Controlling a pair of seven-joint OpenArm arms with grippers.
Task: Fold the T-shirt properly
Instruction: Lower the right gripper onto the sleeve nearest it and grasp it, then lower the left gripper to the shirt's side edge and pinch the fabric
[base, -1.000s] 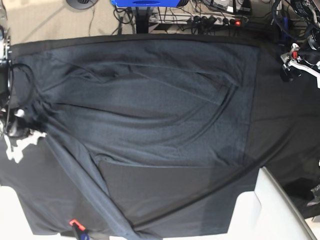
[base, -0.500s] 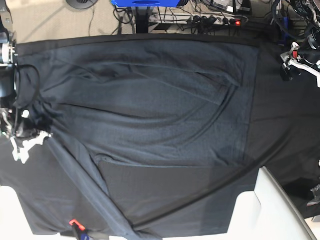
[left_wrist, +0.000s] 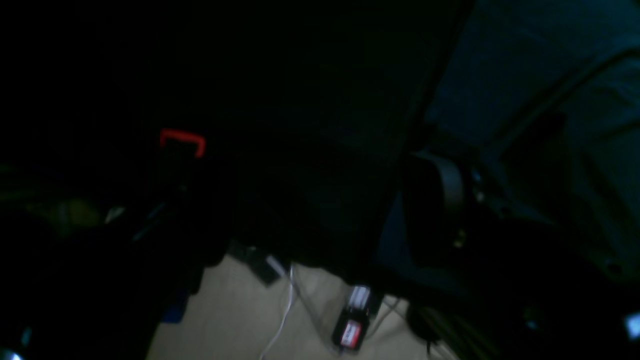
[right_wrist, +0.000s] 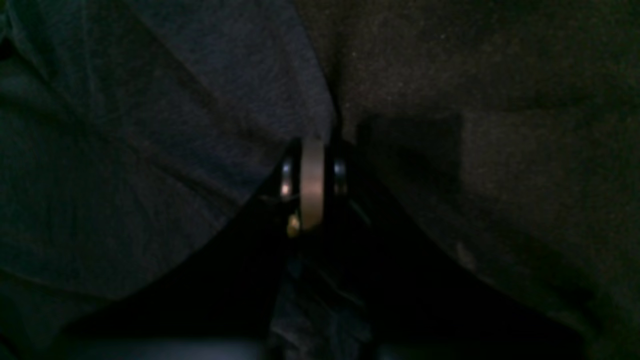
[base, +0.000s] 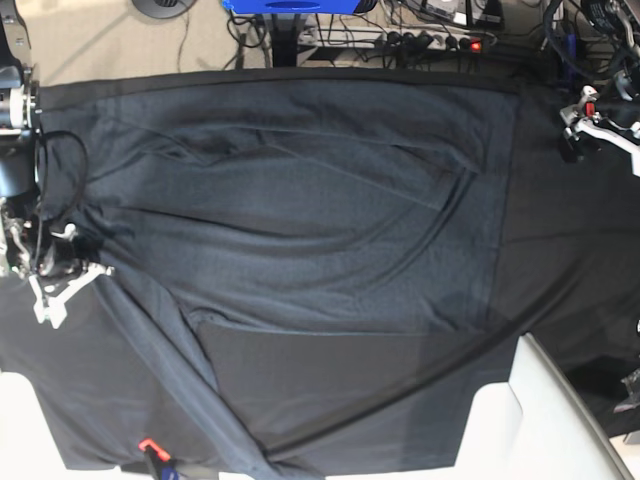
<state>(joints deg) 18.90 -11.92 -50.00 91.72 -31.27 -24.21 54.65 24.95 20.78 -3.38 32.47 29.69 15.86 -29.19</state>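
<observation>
The slate-grey T-shirt (base: 300, 210) lies spread flat on the black table cloth (base: 570, 260). One long sleeve (base: 170, 360) runs diagonally to the near edge. My right gripper (base: 62, 278) is at the shirt's left edge where the sleeve begins, and creases gather toward it. In the right wrist view my right gripper (right_wrist: 312, 182) is shut on the shirt's edge (right_wrist: 150, 125). My left gripper (base: 578, 128) hovers over bare cloth beyond the shirt's right edge. In the dark left wrist view it (left_wrist: 307, 185) looks open and empty, with the shirt (left_wrist: 550, 75) at the upper right.
White panels (base: 545, 420) stand at the near right and near left corners (base: 15, 420). A small red-tipped part (base: 148, 445) sits at the near edge. A power strip (base: 440, 40) and cables lie on the floor behind the table. Cables hang by the right arm (base: 45, 170).
My right gripper has moved rightward, inward over the table, and shut on the shirt's left edge. The left arm has not moved.
</observation>
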